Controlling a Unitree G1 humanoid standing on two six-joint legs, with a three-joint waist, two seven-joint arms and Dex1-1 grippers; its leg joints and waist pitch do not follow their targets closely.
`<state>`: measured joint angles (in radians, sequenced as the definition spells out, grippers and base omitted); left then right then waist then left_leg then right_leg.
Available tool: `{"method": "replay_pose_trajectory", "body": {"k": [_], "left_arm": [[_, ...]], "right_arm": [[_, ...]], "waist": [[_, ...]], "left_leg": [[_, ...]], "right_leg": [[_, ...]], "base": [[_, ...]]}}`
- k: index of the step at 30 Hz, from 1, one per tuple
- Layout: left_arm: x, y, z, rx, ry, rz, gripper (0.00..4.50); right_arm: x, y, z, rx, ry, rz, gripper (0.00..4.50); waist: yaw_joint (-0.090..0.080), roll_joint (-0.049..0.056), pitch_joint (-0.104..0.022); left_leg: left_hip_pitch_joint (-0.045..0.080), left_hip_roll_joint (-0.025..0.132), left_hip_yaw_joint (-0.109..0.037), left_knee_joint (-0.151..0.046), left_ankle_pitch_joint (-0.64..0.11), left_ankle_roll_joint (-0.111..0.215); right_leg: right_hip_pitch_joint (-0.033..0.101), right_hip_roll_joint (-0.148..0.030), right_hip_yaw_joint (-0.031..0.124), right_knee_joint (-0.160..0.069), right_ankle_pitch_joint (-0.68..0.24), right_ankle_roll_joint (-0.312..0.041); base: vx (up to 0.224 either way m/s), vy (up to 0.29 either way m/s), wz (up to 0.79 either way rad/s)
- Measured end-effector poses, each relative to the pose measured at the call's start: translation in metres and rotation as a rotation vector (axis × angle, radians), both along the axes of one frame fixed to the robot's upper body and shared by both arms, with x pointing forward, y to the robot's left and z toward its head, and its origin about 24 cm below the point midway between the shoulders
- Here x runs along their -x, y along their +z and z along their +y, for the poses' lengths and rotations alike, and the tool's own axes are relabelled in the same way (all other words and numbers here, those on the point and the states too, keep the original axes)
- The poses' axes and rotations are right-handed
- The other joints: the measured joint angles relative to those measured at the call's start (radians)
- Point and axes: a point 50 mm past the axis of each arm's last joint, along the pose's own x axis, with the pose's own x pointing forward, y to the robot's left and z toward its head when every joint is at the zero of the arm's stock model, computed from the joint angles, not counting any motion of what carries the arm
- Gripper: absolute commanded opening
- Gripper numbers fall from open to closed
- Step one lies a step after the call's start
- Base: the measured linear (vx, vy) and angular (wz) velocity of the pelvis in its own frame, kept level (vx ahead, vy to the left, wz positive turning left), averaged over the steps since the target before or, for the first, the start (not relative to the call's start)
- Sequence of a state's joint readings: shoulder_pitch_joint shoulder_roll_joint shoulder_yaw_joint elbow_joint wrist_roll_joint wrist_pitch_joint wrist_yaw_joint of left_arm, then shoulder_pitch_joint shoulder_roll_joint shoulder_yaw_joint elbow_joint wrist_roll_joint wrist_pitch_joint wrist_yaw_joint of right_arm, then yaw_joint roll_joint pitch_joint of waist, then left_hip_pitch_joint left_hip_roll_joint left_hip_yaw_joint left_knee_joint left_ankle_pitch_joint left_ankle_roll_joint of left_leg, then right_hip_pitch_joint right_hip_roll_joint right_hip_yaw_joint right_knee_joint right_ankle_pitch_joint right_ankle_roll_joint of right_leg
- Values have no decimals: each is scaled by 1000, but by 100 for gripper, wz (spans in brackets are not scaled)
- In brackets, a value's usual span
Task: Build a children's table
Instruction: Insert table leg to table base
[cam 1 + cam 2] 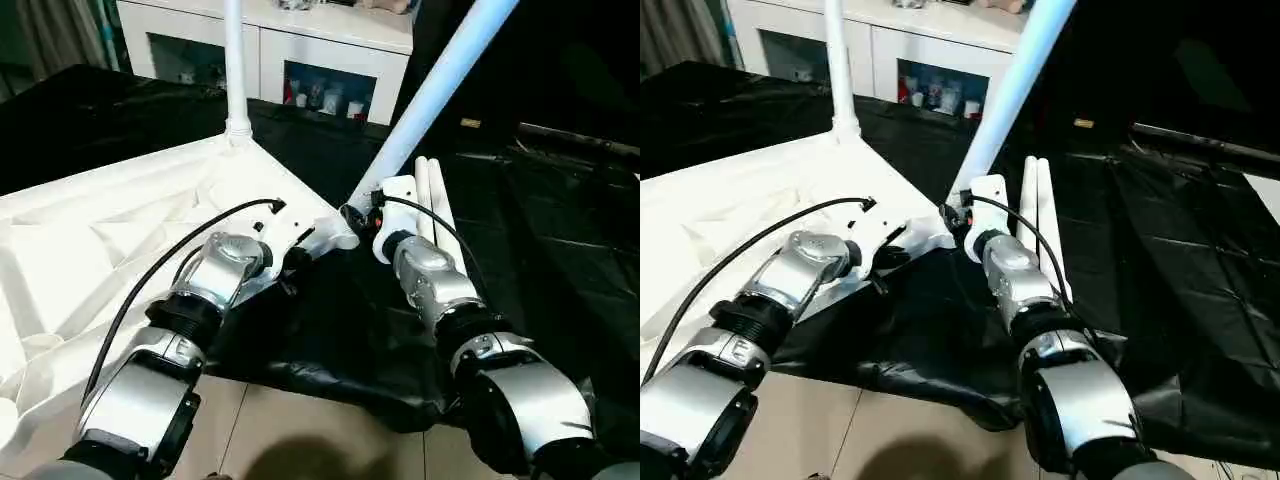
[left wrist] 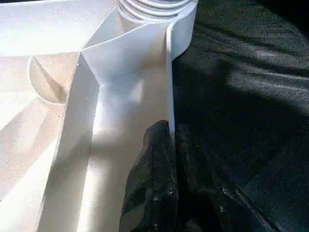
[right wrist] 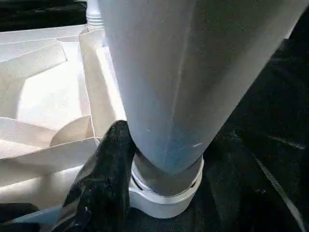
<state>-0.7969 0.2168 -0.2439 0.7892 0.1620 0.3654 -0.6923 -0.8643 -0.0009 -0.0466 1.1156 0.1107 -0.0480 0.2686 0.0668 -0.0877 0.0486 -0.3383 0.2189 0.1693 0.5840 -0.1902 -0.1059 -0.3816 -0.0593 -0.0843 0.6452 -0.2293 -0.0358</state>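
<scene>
The white tabletop [image 1: 110,230] lies upside down on the black sheet, ribbed underside up. One white leg [image 1: 234,60] stands upright in its far corner socket. A second leg [image 1: 440,85] leans to the right, its threaded end in the near right corner socket [image 3: 166,193]. My right gripper [image 1: 368,215] is shut on this tilted leg just above the socket; one black finger [image 3: 101,183] presses its side. My left gripper [image 1: 295,258] is shut on the tabletop's thin rim wall [image 2: 169,96], a finger on each side. Two spare legs [image 1: 432,200] lie side by side behind the right gripper.
The black-sheeted worktable [image 1: 560,250] spreads to the right and back. Its sheet bunches over the front edge [image 1: 330,375] above a beige floor [image 1: 300,430]. A white cabinet [image 1: 330,40] with small items on its shelves stands behind.
</scene>
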Motion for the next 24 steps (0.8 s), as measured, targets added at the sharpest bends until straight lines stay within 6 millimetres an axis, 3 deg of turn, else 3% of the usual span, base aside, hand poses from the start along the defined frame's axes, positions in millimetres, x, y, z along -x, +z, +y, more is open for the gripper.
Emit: {"method": "replay_pose_trajectory", "body": {"k": [8,11,14,17,23,24], "left_arm": [[7,9,29,-65,-221,-93,0],[9,14,33,-87,-313,-145,0],[9,15,36,-99,-332,-171,57],[7,23,35,-39,-332,-222,64],[4,37,37,45,-318,-289,128],[2,44,38,135,-285,-304,144]], "right_arm": [[-1,16,-18,-13,217,-52,183],[0,24,-28,-36,273,-69,182],[-1,33,-34,-38,290,-93,182],[-2,44,-41,-54,309,-130,182],[-1,55,-41,-75,338,-167,182],[0,59,-42,-90,350,-180,182]], "waist": [[-5,3,3],[-1,2,4],[2,2,4],[2,-4,6],[-5,-3,7],[-5,-3,7]], "left_leg": [[-13,1,0,-3,3,6],[-27,1,0,0,6,13],[-28,0,2,2,4,17],[-29,2,2,3,4,17],[-28,2,2,4,6,15],[-28,2,3,4,6,14]], "right_leg": [[-12,1,-1,0,-2,-1],[-22,1,-1,0,-2,-1],[-23,0,-1,0,-2,-1],[-24,1,-2,1,-2,-1],[-24,1,-1,2,-1,-1],[-24,1,-1,2,-1,-1]], "base": [[0,0,0],[0,0,0],[0,0,0],[0,0,0],[0,0,0],[0,0,0]]}}
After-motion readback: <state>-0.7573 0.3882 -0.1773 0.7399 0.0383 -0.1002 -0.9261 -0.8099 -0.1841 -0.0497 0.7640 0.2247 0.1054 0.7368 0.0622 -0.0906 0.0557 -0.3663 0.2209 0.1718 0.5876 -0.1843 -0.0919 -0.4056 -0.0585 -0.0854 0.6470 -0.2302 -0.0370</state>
